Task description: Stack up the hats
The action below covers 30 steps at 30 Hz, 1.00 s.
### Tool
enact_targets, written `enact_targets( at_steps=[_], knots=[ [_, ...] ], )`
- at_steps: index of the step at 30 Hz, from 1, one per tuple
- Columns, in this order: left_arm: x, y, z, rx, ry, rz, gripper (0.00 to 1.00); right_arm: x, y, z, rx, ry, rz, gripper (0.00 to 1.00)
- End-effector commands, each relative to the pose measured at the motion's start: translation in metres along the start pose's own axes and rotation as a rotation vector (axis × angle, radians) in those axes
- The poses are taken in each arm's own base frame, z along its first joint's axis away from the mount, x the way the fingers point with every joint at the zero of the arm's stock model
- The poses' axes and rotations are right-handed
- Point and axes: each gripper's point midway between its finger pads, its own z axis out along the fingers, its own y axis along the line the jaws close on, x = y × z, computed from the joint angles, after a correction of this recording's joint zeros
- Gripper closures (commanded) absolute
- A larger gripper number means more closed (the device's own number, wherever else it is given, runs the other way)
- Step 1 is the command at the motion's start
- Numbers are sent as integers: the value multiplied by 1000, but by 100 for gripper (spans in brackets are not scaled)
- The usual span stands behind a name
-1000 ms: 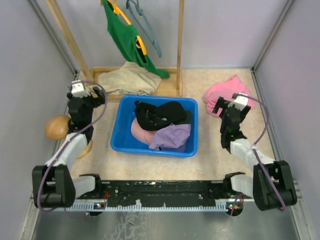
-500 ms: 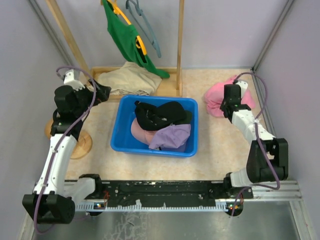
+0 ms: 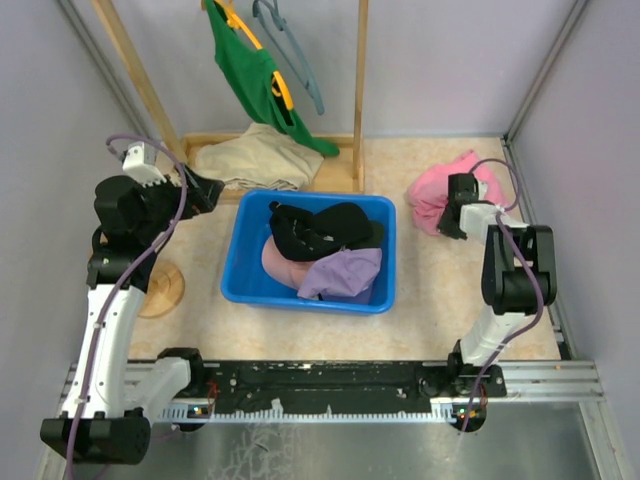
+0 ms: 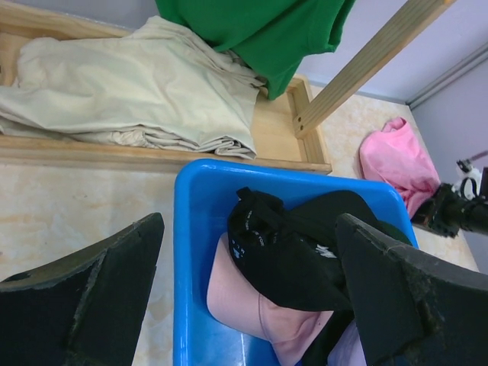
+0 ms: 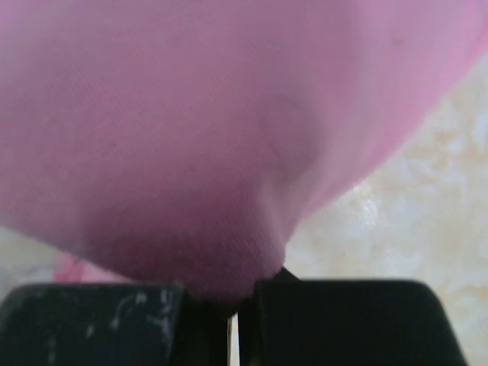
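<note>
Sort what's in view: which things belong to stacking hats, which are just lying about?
Job: black fabric baseball caps; pale pink fabric cap; lavender fabric cap.
Lying about: blue plastic bin; bright pink brimless cloth; hanging green shirt; folded beige cloth; wooden rack.

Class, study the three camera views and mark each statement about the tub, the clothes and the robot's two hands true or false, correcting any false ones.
1. The blue plastic tub holds black fabric caps, a pale pink fabric cap and a lavender fabric cap. True.
2. The left hand is shut on a black cap. False: it is open and holds nothing.
3. The right hand is shut on the bright pink cloth right of the tub. True.
4. The green shirt lies folded in the tub. False: it hangs on the wooden rack behind it.
</note>
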Motion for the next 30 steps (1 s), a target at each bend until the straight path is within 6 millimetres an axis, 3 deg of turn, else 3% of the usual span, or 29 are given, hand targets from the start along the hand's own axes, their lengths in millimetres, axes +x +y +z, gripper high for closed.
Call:
enact_targets(
  at_steps=[1, 10, 16, 20, 24, 28, 30],
  knots=[
    [-4, -14, -3, 87, -40, 66, 1, -32, 30, 14, -89, -57, 31, 100],
    [7, -11, -8, 80, 27, 101, 1, -100, 26, 49, -65, -121, 69, 100],
    [24, -15, -16, 125, 66, 119, 1, -156, 39, 62, -87, -210, 63, 100],
    [31, 0, -17, 37, 91, 92, 1, -189, 53, 62, -137, -275, 36, 100],
    [24, 17, -23, -76, 50, 76, 1, -204, 73, 43, -240, -289, 3, 100],
    [29, 23, -18, -96, 42, 44, 1, -209, 87, -12, -377, -349, 10, 100],
    [38, 20, -9, -59, 77, 28, 1, -196, 87, -31, -414, -347, 14, 100]
  ],
)
